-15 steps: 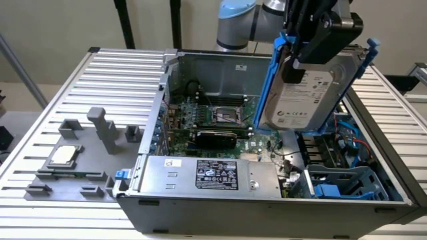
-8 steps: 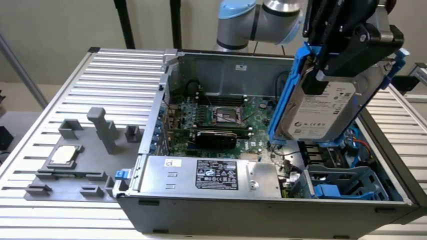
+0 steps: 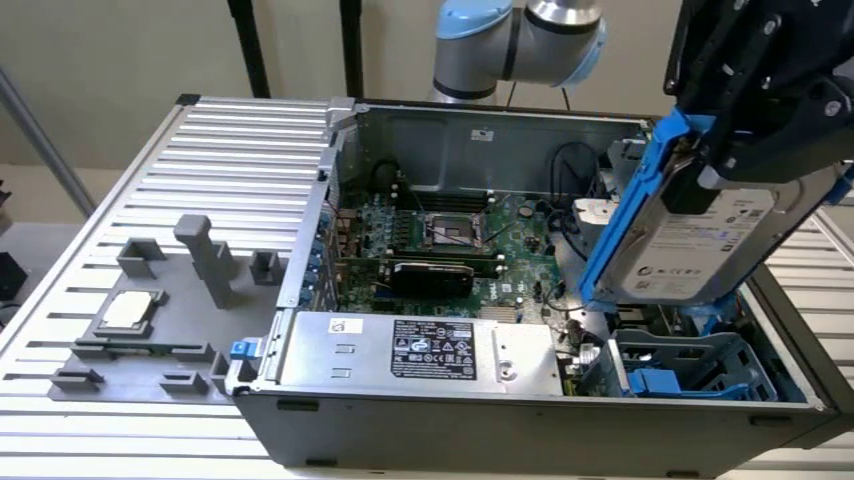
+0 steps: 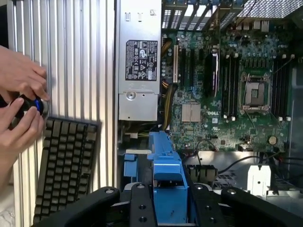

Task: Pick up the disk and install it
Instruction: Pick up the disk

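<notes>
While jaws grip disk, blue cage below, motherboard beside

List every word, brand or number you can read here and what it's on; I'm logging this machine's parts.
"DELL": white print on the motherboard.
Black label on the power supply: print too small to read.
White label on the disk, held up in the pincer: print too blurred to read.
Keys of the keyboard: no legends legible.

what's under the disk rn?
The disk, held up by the gripper, hangs over the blue drive bay. The bay's visible part holds no drive; the rest is hidden behind the disk.
</notes>
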Available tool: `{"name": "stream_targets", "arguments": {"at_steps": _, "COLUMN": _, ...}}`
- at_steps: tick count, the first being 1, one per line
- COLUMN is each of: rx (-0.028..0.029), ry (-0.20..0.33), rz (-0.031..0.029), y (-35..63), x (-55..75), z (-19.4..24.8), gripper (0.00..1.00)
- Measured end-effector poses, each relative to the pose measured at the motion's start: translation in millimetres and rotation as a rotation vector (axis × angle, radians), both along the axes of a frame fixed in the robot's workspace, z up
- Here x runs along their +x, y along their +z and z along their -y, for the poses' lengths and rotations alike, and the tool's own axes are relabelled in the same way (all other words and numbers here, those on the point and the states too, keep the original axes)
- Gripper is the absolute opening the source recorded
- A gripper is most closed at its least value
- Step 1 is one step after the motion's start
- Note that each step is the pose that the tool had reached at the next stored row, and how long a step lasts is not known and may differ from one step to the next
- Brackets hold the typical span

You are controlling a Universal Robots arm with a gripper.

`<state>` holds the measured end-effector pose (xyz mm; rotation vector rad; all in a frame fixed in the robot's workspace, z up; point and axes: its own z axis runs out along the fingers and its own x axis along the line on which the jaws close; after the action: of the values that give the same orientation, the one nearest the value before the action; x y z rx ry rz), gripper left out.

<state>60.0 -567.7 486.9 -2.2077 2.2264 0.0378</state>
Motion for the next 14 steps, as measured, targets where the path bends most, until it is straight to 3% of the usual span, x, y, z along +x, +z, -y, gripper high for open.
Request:
{"name": "stream_targets", "arguments": {"at_steps": 9, "rx": 0.0002, "ry": 0.000, "rz": 0.0000, "y": -3.3, "x": 37.0, "z": 14.1, "gripper": 0.00}}
{"name": "stream_targets", "arguments": {"at_steps": 14, "rx": 0.0002, "ry": 0.000, "rz": 0.0000, "y": -3.9, "x": 40.1, "z": 15.5, "gripper": 0.00}}
